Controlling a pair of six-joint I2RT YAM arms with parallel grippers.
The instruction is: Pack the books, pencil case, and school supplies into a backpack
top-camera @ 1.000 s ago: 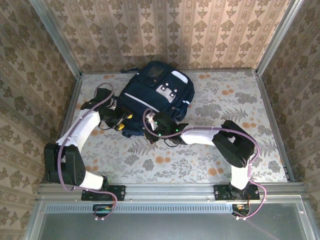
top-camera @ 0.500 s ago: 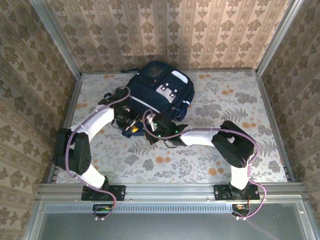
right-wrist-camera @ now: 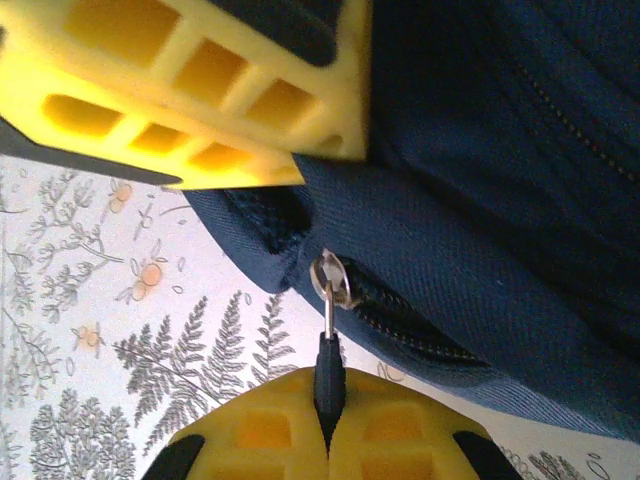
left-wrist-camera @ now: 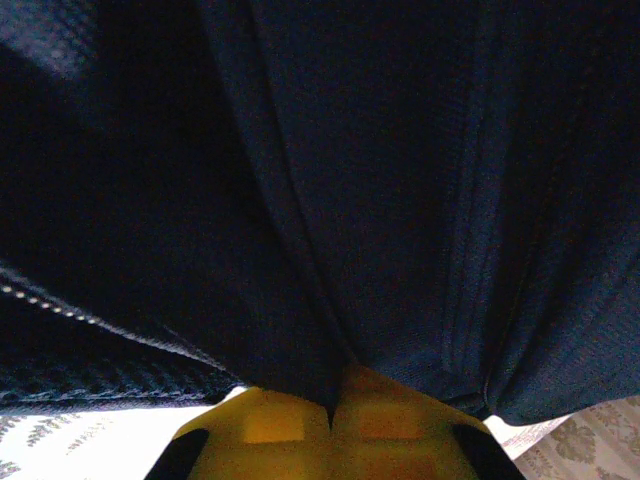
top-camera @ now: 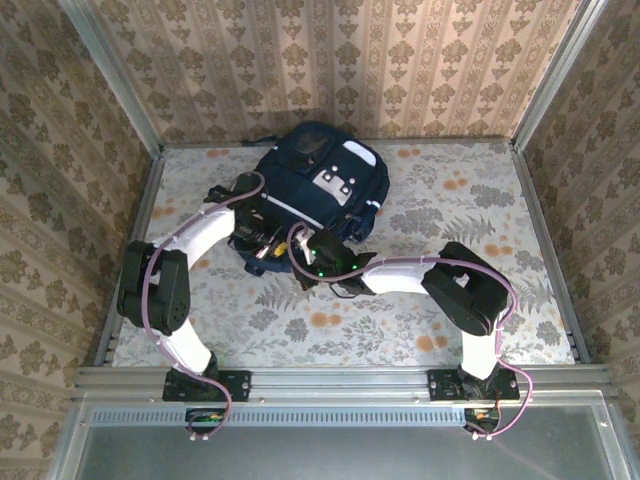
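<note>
now the backpack (top-camera: 330,175) lies flat at the far middle of the flowered table (top-camera: 450,200), its grey front patch facing up and its near edge turned toward the arms. both arms reach in to that near edge and meet there, close together.

the left gripper (top-camera: 264,250) sits at the near left corner of the pack. from its wrist camera its yellow fingers (left-wrist-camera: 270,430) are pressed together with a fold of navy fabric pinched between them, the cloth pulled up into creases that run away from the pinch.

the right gripper (top-camera: 300,255) is just to the right of it, at the same edge. in its wrist view the jaws are closed on the dark zip pull (right-wrist-camera: 326,365), which stands straight up out of them to a small metal ring (right-wrist-camera: 330,278) at the end of a zip line on the pack's edge. the other gripper's yellow finger shows at upper left there, against the fabric beside the zip end. fern-printed table shows below the pack's edge.
</note>
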